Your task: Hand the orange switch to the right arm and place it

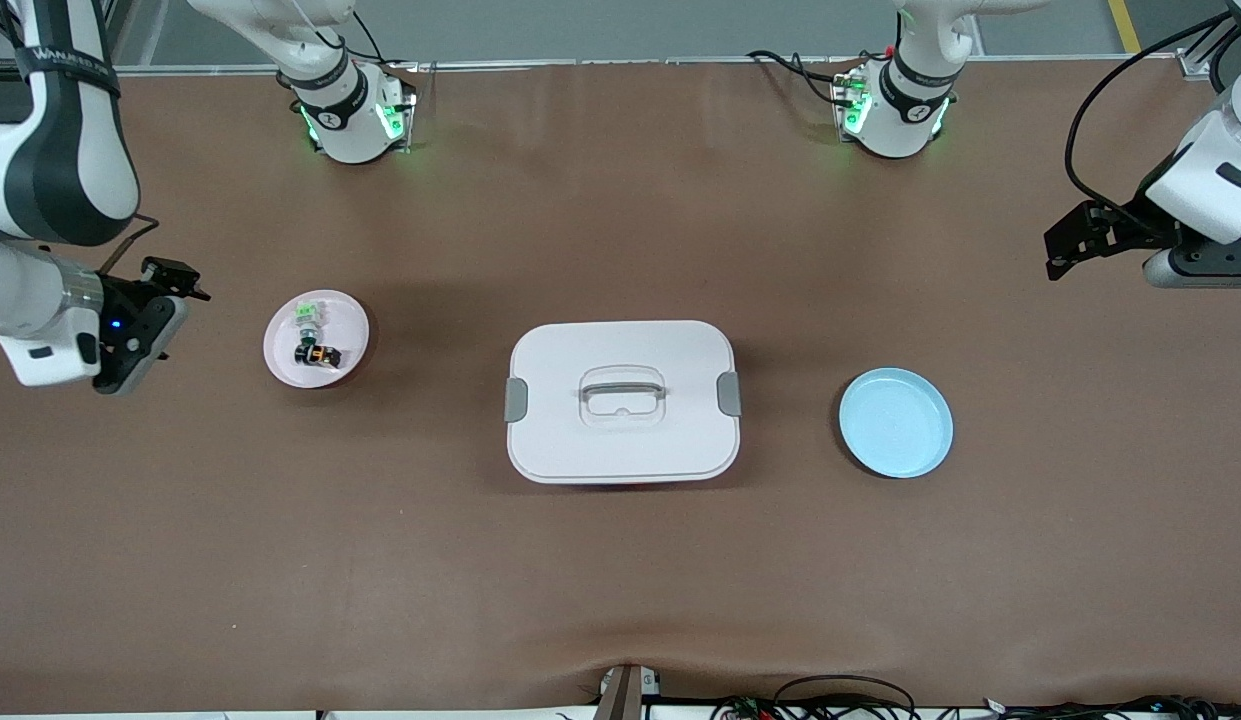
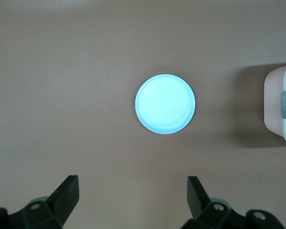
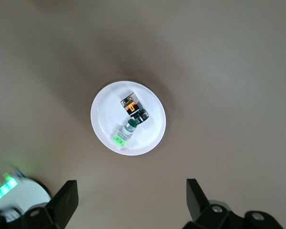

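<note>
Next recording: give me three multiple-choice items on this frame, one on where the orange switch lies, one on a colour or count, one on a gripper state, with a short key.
1. Where is the orange switch?
A. on the pink plate
B. on the blue plate
C. on the white lidded box

2. How many switches lie on the pink plate?
A. one
B. two
C. three

3. How is the right gripper?
A. shut on the orange switch
B. shut on nothing
C. open, holding nothing

Key:
1. A, the orange switch lies on the pink plate toward the right arm's end of the table, nearer the front camera than the green switch.
2. B, the orange one and the green one are the only two there.
3. C, the right wrist view shows its fingers apart above the plate; the left gripper is likewise open over the table by the blue plate.
</note>
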